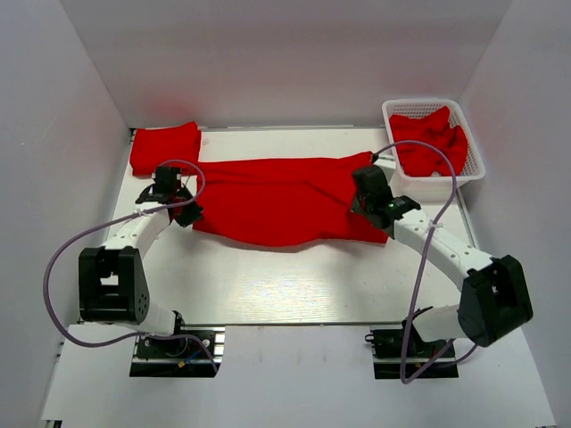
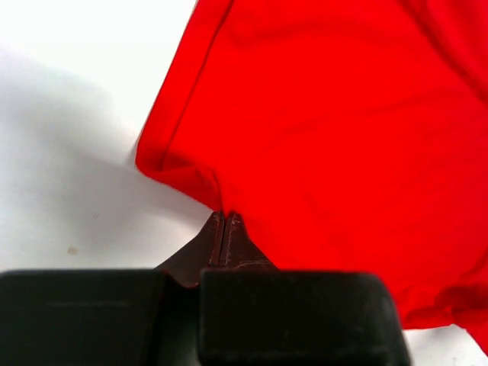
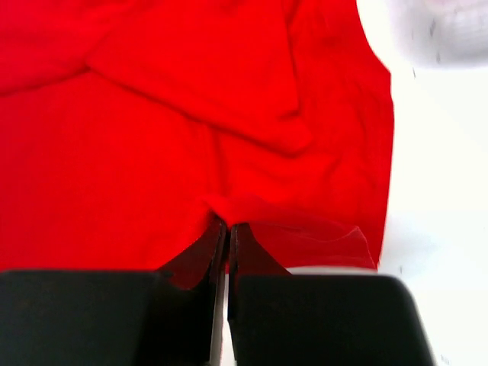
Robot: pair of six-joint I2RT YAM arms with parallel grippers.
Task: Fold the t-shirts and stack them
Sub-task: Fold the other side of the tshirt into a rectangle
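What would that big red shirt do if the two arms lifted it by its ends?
It would probably sag in the middle: the spread t-shirt lies wrinkled and limp, so it looks floppy. It seems light, since the left gripper and right gripper each pinch only a small bit of edge. Such small pinches might let it slip.

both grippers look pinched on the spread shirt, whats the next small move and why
Probably raise both grippers a little, together, keeping the cloth taut before folding it over. The left gripper and right gripper are each shut on one end of the spread t-shirt, whose front edge is held up off the table. An even lift should avoid bunching.
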